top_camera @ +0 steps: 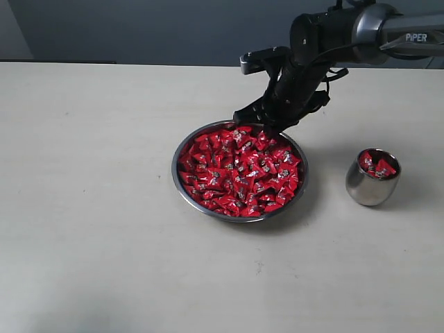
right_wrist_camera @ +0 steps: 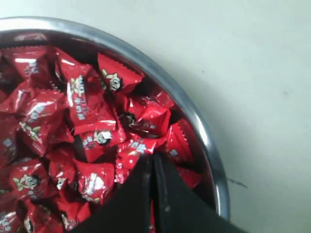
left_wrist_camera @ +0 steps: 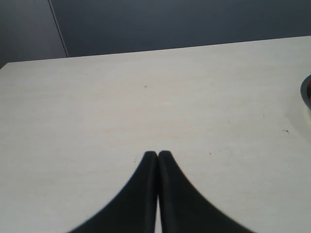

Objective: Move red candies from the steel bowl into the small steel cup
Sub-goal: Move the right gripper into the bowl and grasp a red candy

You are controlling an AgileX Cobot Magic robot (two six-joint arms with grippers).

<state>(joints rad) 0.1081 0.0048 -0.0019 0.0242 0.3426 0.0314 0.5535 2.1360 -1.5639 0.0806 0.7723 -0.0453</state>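
Red candies (top_camera: 239, 170) heap the steel bowl (top_camera: 176, 170) on the table (top_camera: 90, 208). The nearer right end effector (top_camera: 269, 125) sits at the bowl's 1 o'clock rim, tips pressed together in the pile; whether a wrapper is caught between them is hidden. The small steel cup (top_camera: 368, 193), holding a few candies, stands at 4 o'clock from those tips. The left end effector (left_wrist_camera: 158, 155) is closed, well apart.

Pale cream matte tabletop (top_camera: 90, 208): wide, flat, a few faint dark specks on it. Dark blue-grey back wall (top_camera: 139, 31): plain, meets the tabletop's far edge. Lighter grey wall panel (top_camera: 12, 28): at the left end, joined by a slanted seam.
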